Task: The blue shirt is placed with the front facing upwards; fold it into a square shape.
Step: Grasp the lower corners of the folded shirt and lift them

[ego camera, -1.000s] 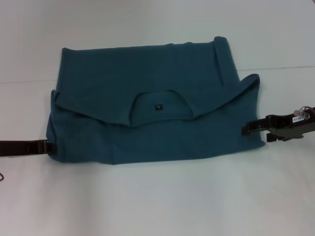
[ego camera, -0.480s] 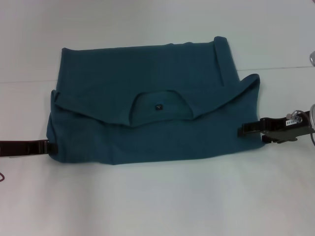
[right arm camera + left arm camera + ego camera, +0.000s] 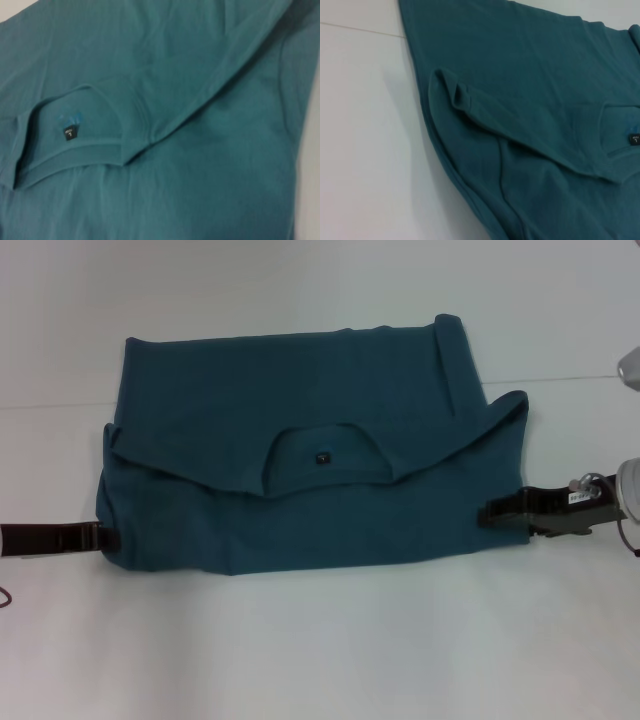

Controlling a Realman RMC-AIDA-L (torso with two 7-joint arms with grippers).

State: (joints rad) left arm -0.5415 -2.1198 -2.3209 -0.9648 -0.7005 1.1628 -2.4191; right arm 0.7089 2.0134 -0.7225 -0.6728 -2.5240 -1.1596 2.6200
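Observation:
The blue shirt lies folded into a wide band on the white table, neck opening and small dark label facing up. Its chest print is hidden. My left gripper is low at the shirt's near left edge, touching the fabric. My right gripper is at the shirt's near right edge, its tip over the fabric. The left wrist view shows the shirt with a folded sleeve and the label. The right wrist view shows the shirt, its collar and the label.
The white table spreads all round the shirt. A faint seam line crosses it behind the shirt. A pale part of the right arm shows at the right edge.
My right gripper has moved left and slightly down, its tip still over the shirt's right edge. The left gripper and the shirt have stayed put.

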